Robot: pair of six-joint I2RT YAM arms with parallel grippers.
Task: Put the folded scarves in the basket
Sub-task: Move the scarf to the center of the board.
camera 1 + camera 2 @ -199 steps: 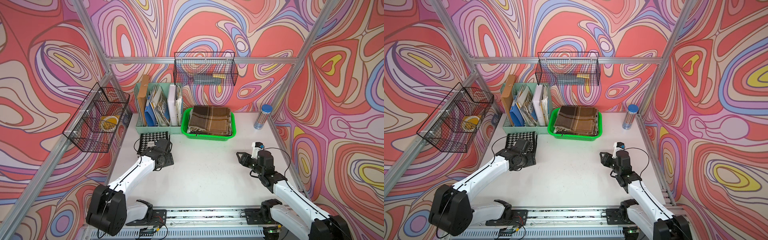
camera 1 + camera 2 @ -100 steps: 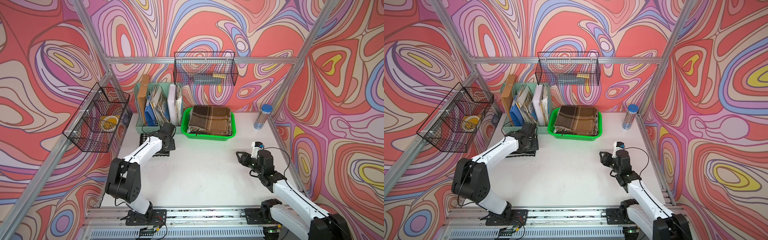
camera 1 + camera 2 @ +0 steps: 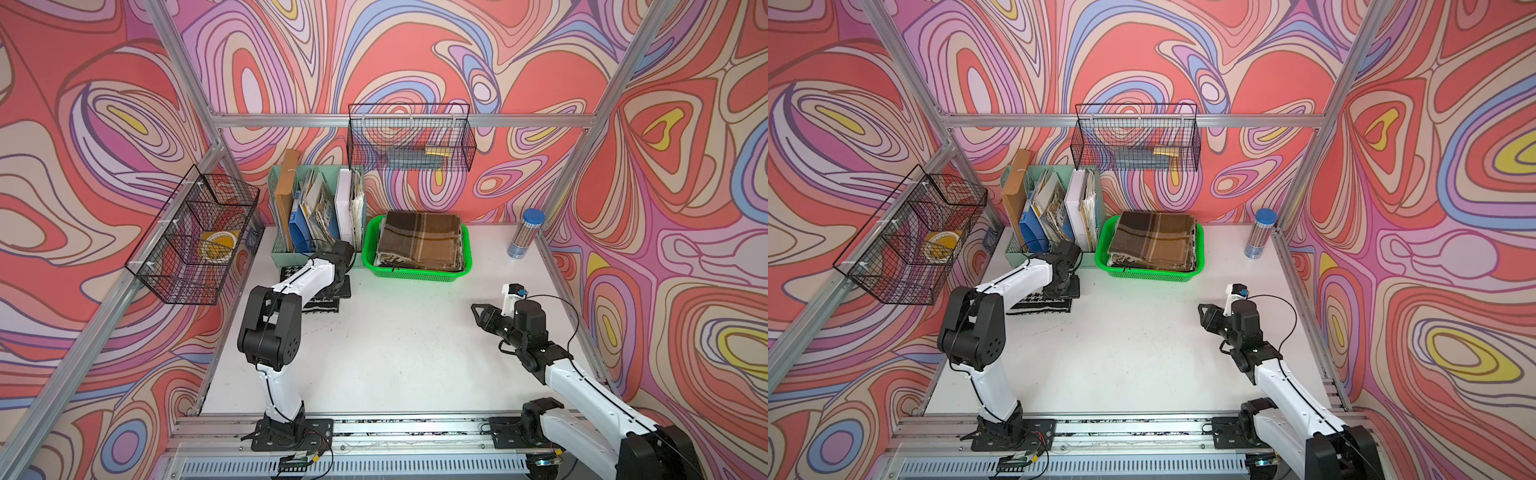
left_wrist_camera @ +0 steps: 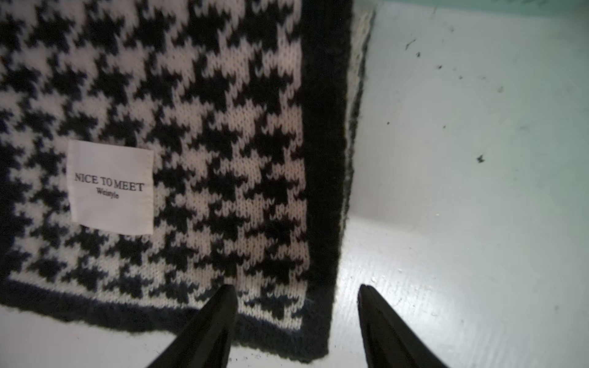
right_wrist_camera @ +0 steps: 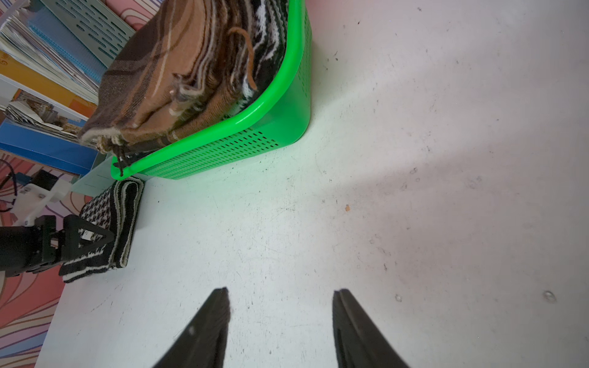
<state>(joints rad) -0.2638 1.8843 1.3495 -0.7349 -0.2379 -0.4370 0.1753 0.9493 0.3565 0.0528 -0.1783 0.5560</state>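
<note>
We have swung our left fingers (image 4: 216, 325) over the houndstooth scarf (image 4: 191, 127), which lies on the bench (image 4: 446, 191) near the basket (image 3: 415, 273). They straddle its edge, narrowing but not yet gripping. Our right fingers (image 5: 212, 328) wait half-spread and empty.

Bright, even light; top views bow at edges; left wrist view soft, table (image 4: 414, 302) glaring.

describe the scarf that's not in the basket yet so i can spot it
On the white table, look in front of the mint-green file organizer, near the bright green basket. The folded scarf lies flat there, black-and-white houndstooth with a white label, unlike the brown plaid scarf in the basket.
</note>
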